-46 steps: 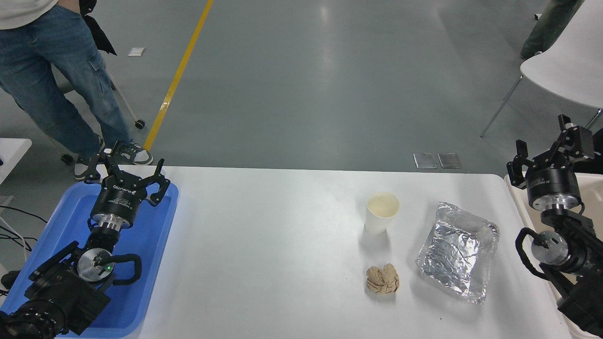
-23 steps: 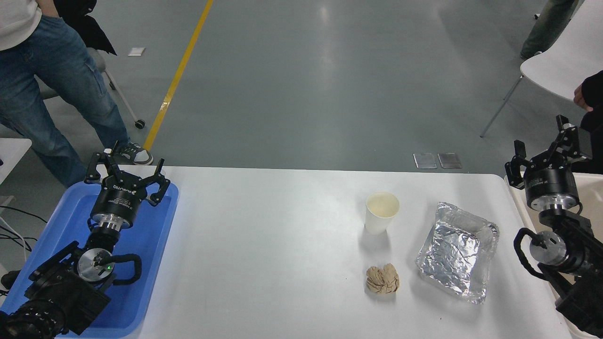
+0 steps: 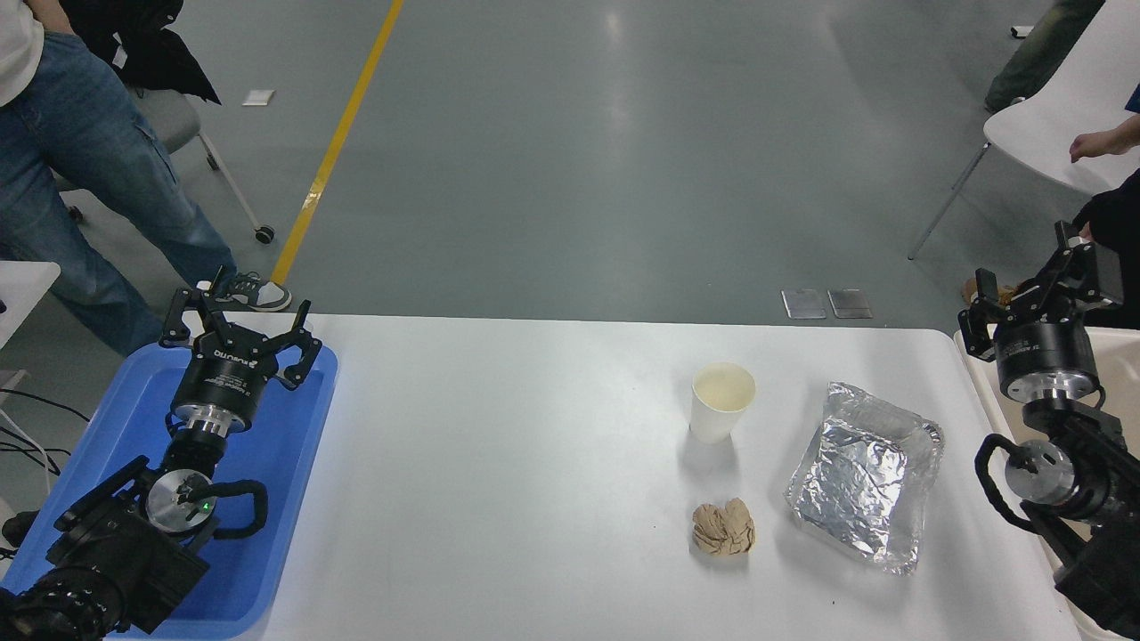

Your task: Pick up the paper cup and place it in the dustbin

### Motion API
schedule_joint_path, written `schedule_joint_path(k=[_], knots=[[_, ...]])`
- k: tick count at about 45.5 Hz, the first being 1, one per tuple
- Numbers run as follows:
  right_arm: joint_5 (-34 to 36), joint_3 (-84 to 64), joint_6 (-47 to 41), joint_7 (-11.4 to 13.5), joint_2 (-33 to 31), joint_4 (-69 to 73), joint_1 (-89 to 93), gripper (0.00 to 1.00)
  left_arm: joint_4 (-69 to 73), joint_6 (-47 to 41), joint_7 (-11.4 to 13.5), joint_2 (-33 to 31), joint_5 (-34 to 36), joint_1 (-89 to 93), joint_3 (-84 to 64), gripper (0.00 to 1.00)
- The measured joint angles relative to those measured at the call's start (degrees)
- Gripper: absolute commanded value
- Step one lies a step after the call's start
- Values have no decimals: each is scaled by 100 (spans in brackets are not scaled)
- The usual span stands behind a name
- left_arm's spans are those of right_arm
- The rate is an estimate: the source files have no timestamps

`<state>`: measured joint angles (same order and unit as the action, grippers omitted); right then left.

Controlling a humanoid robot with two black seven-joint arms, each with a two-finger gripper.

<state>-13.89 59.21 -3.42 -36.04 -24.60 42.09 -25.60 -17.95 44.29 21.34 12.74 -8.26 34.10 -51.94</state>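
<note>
The white paper cup (image 3: 720,401) stands upright on the white table (image 3: 499,463), right of the middle. My right gripper (image 3: 1033,285) is open and empty, raised at the table's right edge, well to the right of the cup. Only a sliver of the cream dustbin (image 3: 1124,352) shows at the right edge, mostly hidden behind my right arm. My left gripper (image 3: 239,322) is open and parked over the blue tray at the lower left.
A crinkled silver foil tray (image 3: 866,474) lies right of the cup. A crumpled tan paper ball (image 3: 723,527) lies in front of the cup. A shallow blue tray (image 3: 267,499) sits at the left. A person in jeans (image 3: 80,169) stands far left; a hand (image 3: 1091,142) shows at far right.
My right gripper has shifted very slightly. The person at the left has stepped further left, and a hand has come into view at the far right. The cup has not moved.
</note>
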Motion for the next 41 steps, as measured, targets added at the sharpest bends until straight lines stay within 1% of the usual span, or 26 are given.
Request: schedule_joint_path(k=[27, 41], knots=[[0, -296, -1, 23, -28, 19, -158, 100, -4, 0, 1, 0, 0, 0, 0, 100], [130, -1087, 32, 66, -467, -17, -701, 100, -1, 0, 3, 0, 0, 0, 0, 100]])
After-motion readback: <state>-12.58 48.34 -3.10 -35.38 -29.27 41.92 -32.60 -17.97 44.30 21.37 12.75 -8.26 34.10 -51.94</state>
